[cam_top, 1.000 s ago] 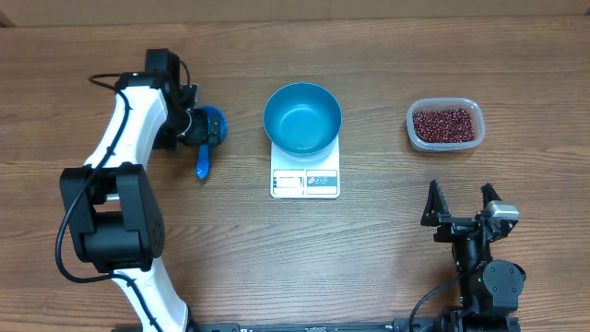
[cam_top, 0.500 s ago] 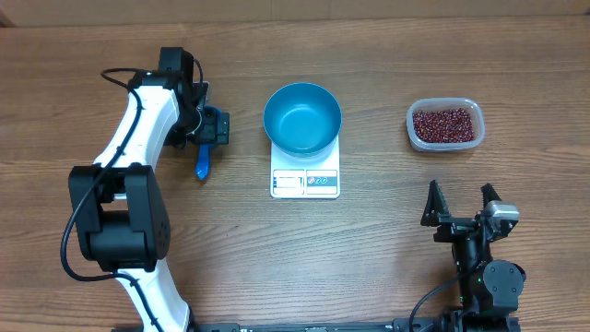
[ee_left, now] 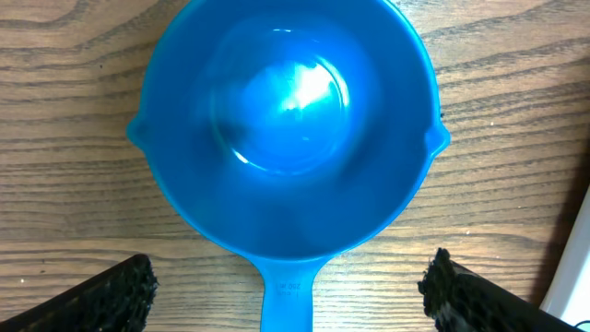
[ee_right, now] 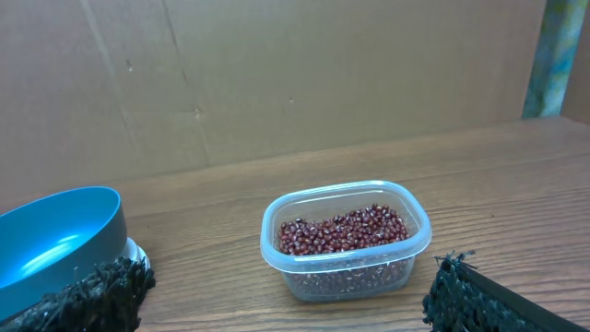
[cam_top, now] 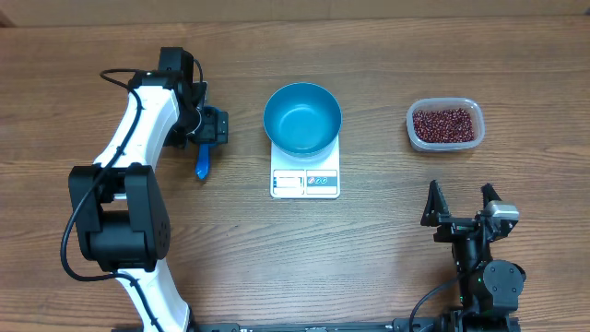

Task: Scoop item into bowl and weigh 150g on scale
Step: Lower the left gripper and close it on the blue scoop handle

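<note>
The empty blue bowl [cam_top: 302,118] stands on the white scale [cam_top: 305,180] at the middle of the table. The item, red-brown beans [cam_top: 445,124], fills a clear plastic tub [cam_top: 473,109] at the right. My left gripper [cam_top: 210,129] hovers open over a small blue scoop [cam_top: 202,164] left of the scale. In the left wrist view the scoop [ee_left: 286,120] lies empty, its handle between the gripper's [ee_left: 290,277] wide-apart fingers [ee_left: 101,295] without touching them. My right gripper [cam_top: 461,205] waits open near the front edge. Its wrist view shows the beans [ee_right: 341,229], the tub [ee_right: 346,272] and the bowl [ee_right: 55,240].
A brown cardboard wall [ee_right: 277,83] closes off the far side of the wooden table [cam_top: 415,55]. The left arm's white links [cam_top: 129,138] stretch from the front left toward the scoop.
Over the last second the left gripper has shifted right, over the scoop's cup, and now covers it from above. The right arm has stayed still.
</note>
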Available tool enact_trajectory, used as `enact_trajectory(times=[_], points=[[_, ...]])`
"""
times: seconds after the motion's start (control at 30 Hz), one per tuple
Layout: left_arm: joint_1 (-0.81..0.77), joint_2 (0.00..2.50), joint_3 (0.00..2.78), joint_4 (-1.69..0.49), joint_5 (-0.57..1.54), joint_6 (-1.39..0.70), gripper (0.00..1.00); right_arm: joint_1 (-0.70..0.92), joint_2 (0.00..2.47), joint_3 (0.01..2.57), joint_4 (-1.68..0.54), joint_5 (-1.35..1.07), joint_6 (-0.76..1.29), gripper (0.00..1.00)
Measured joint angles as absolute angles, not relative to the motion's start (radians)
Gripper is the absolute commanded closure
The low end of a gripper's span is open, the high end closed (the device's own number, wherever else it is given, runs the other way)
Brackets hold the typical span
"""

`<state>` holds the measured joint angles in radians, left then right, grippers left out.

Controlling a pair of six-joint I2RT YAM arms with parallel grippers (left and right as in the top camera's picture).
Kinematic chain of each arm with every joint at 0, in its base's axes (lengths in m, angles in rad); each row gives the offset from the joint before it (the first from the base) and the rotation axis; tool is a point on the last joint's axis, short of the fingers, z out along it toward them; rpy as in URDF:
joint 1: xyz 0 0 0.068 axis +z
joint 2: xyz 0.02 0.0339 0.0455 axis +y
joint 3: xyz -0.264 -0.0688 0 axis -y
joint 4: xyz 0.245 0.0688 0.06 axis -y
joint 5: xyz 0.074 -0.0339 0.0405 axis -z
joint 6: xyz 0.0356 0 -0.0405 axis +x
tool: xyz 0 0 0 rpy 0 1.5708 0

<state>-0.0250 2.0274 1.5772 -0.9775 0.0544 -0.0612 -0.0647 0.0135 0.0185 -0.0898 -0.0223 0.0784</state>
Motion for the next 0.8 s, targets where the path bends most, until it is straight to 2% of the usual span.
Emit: enact_trajectory(times=[0.57, 0.67, 0.8], points=[[-0.025, 2.028, 1.523, -0.943, 0.054, -0.073, 0.0, -0.065, 0.014, 0.019, -0.09, -0.022, 0.077, 0.0], [-0.025, 2.028, 1.523, -0.934, 0.054, -0.073, 0.02, -0.065, 0.014, 0.019, -0.09, -0.022, 0.078, 0.0], [-0.025, 2.028, 1.523, -0.929, 0.054, -0.076, 0.11, -0.065, 0.014, 0.019, -0.089, -0.022, 0.078, 0.0]])
